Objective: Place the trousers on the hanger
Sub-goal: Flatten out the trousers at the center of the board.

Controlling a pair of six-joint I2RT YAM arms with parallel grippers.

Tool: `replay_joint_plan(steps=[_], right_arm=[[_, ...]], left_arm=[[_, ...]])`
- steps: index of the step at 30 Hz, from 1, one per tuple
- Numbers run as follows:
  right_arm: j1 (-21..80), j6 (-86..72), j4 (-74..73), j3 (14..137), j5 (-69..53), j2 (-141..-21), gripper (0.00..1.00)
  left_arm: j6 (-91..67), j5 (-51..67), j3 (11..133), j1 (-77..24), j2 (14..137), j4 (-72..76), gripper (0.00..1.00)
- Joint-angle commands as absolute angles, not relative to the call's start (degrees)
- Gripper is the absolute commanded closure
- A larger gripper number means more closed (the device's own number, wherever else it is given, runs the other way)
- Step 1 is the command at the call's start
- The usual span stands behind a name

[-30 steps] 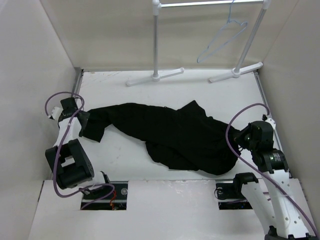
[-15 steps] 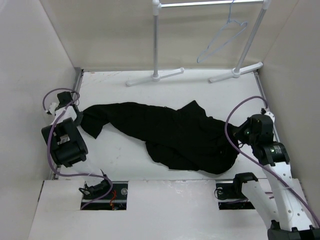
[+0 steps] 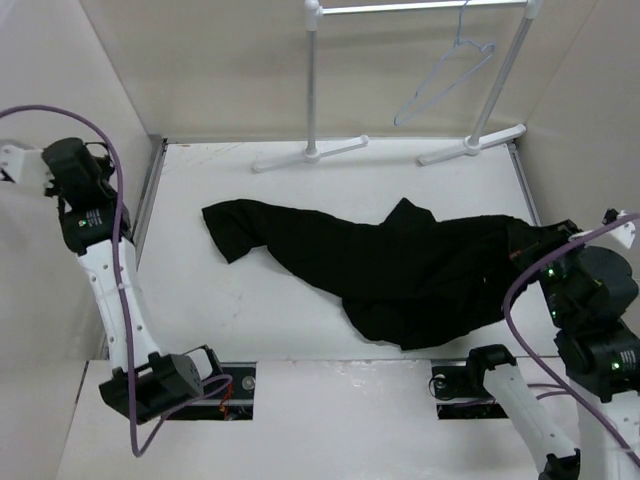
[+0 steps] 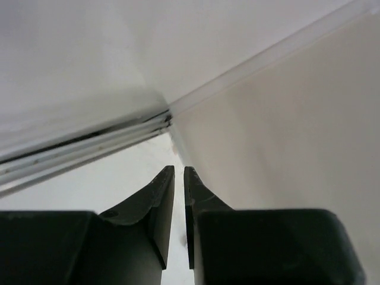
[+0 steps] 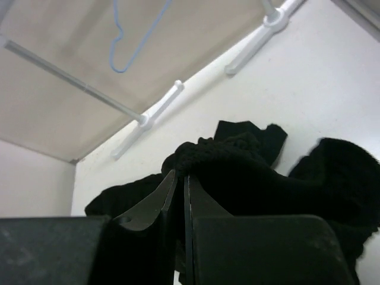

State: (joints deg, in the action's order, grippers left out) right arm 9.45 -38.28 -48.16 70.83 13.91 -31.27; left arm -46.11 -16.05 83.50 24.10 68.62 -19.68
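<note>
now; left claw closed, empty; right claw clamping trousers; hanger hangs on rail

The white surface carries the black trousers, which lie in a crumpled band. One bunched end is pinched in the right jaws, and the cloth runs away from them toward the left side. Its far end lies flat, well apart from the left jaws, which are up by the side wall. Beyond the right jaws, along the back of the surface, the white rail stand rests on two feet, apart from the cloth.
</note>
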Motion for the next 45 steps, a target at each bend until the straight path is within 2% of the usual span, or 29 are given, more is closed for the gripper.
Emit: replay_joint_plan(steps=[1, 4, 7, 12, 16, 21, 24, 25, 28, 29, 31, 37, 40, 45], right_arm=[[9.7, -37.7, -49.6, 65.5, 15.7, -32.6, 0.95], [9.0, -38.3, -48.3, 60.7, 14.0, -32.6, 0.95], [9.1, -38.7, -47.6, 58.5, 12.2, -33.1, 0.94], [9.0, -39.6, -46.8, 55.0, 9.8, -33.0, 0.94], [8.6, -39.6, -46.7, 53.1, 8.9, -32.4, 0.94], [8.4, -39.8, -46.8, 53.1, 9.1, -32.3, 0.93], [8.0, -39.8, -46.7, 53.3, 8.9, -33.0, 0.93], [8.0, -39.8, -46.6, 53.4, 8.8, -33.2, 0.93], [7.9, -39.9, -46.5, 53.4, 9.1, -33.6, 0.93], [7.9, -39.9, -46.5, 53.3, 9.2, -33.7, 0.93], [7.6, -39.8, -46.3, 53.4, 9.4, -33.8, 0.93], [7.1, -39.3, -44.6, 55.5, 9.6, -35.2, 0.94], [7.4, -39.0, -43.8, 56.8, 9.6, -36.1, 0.94], [8.8, -38.7, -42.8, 57.6, 9.2, -37.2, 0.93]], left_arm=[[-46.2, -11.1, 72.0, 20.6, 75.5, -22.8, 0.86], [-46.4, -5.0, 64.9, 16.4, 79.1, -18.2, 0.73], [-45.5, 0.2, 62.6, 13.2, 83.9, -14.0, 0.51], [-44.3, 3.5, 62.3, 9.5, 90.2, -9.8, 0.40], [-43.7, 2.3, 63.7, 8.1, 96.7, -9.2, 0.41], [-42.3, -0.3, 66.5, 7.8, 103.3, -10.0, 0.54], [-42.3, -1.1, 66.6, 7.8, 104.8, -9.6, 0.55], [-42.3, -1.1, 66.6, 7.7, 105.2, -9.2, 0.57], [-42.6, -0.8, 66.9, 7.5, 105.3, -9.5, 0.84], [-43.0, -0.6, 66.8, 7.5, 104.1, -9.5, 0.89], [-43.8, -0.9, 66.7, 7.4, 99.9, -9.8, 0.93], [-46.1, -0.9, 69.7, 9.6, 83.1, -14.6, 0.97], [-45.6, -0.9, 70.0, 10.5, 81.6, -18.2, 0.95], [-43.3, 0.7, 64.7, 8.7, 85.8, -19.3, 0.84]])
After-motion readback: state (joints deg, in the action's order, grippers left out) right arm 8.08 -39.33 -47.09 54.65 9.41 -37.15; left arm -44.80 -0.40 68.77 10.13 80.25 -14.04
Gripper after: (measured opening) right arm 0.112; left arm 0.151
